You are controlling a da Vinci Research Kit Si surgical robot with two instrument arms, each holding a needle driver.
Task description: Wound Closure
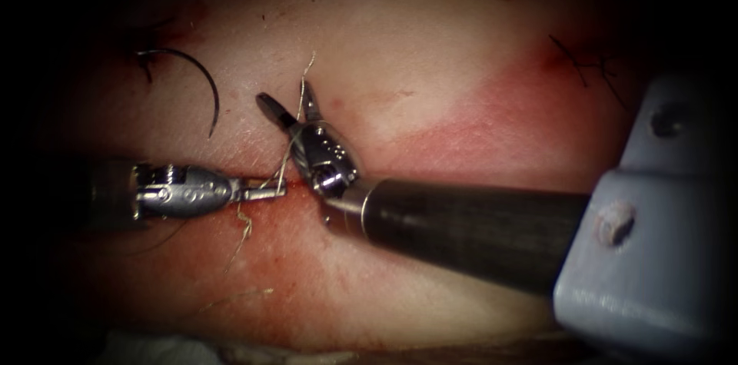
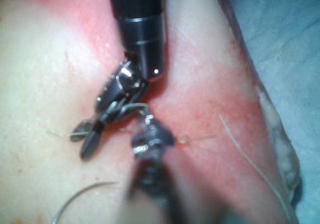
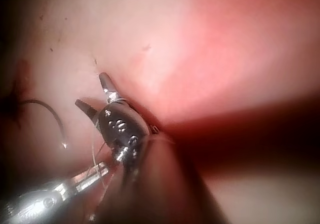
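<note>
Nearest the lens, the right arm's dark shaft enters from four o'clock and ends in the right gripper (image 1: 286,104), whose jaws stand spread apart in a V, grasping nothing, with a strand of pale thread (image 1: 306,77) rising between them toward twelve o'clock. Just at its eight o'clock, the left gripper (image 1: 275,191) reaches in from nine o'clock along the cut (image 1: 254,179), its jaws clenched on the thread where the strand meets the tissue (image 1: 430,65); loose thread trails from there toward six o'clock across the red fluid (image 1: 307,250). The curved needle (image 1: 201,77) lies free on the tissue, well apart from both tools at about ten o'clock from the right gripper, on the left of the endoscope view; it arcs from a dark mark at its upper end round to a tip pointing toward six o'clock, and whether that upper end sits in the tissue cannot be told. By this view, the right gripper's open jaws point toward the needle, while the left gripper sits below it, busy with thread. Dark stitch ends (image 1: 588,65) show on the tissue at two o'clock.
</note>
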